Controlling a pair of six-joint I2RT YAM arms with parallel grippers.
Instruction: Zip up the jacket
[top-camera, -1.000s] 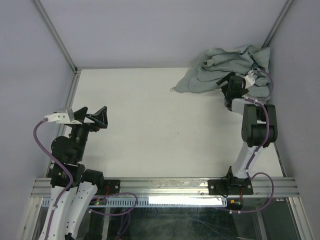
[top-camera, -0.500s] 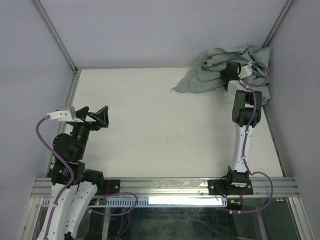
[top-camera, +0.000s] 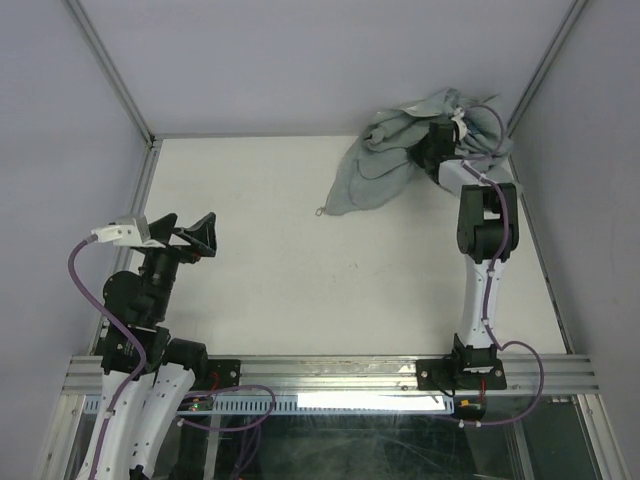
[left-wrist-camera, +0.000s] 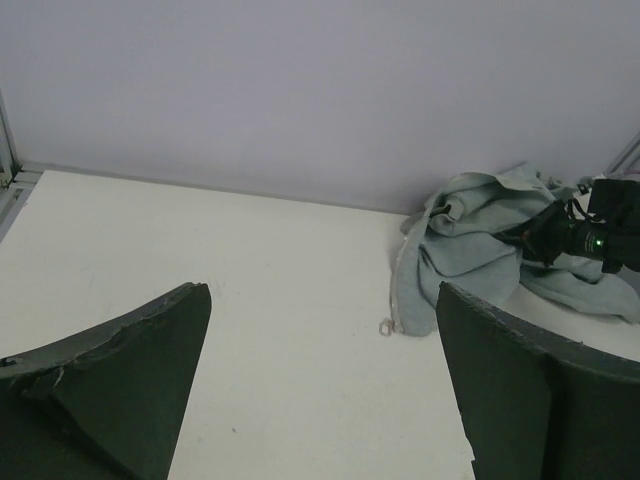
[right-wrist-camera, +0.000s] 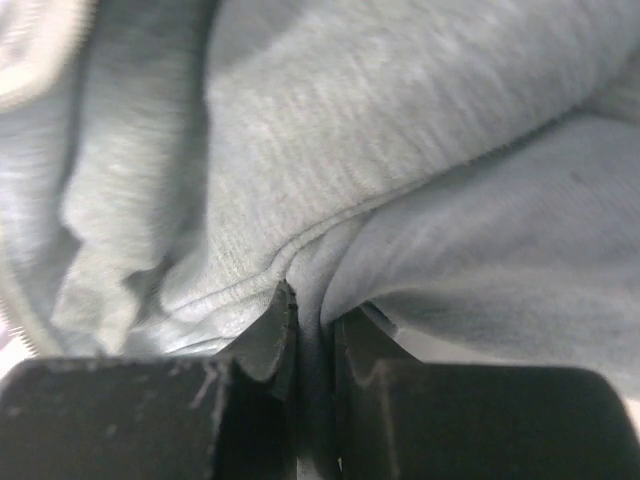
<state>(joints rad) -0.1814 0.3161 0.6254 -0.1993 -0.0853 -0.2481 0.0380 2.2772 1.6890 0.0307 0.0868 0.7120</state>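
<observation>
Right wrist view: the jacket (right-wrist-camera: 420, 200) overruns all four edges, so its outline is lost. Its upper left is blurred, and a pale strip at the left edge, possibly zipper teeth (right-wrist-camera: 15, 300), cannot be confirmed. The fold pinched in the right gripper (right-wrist-camera: 315, 325) hides the fingers' inner faces. Left wrist view: the left gripper (left-wrist-camera: 322, 300) has its fingers (left-wrist-camera: 130, 380) cut by the lower edge, the zipper pull (left-wrist-camera: 385, 326) is too small to read, and the right arm (left-wrist-camera: 610, 235) covers part of the jacket.
</observation>
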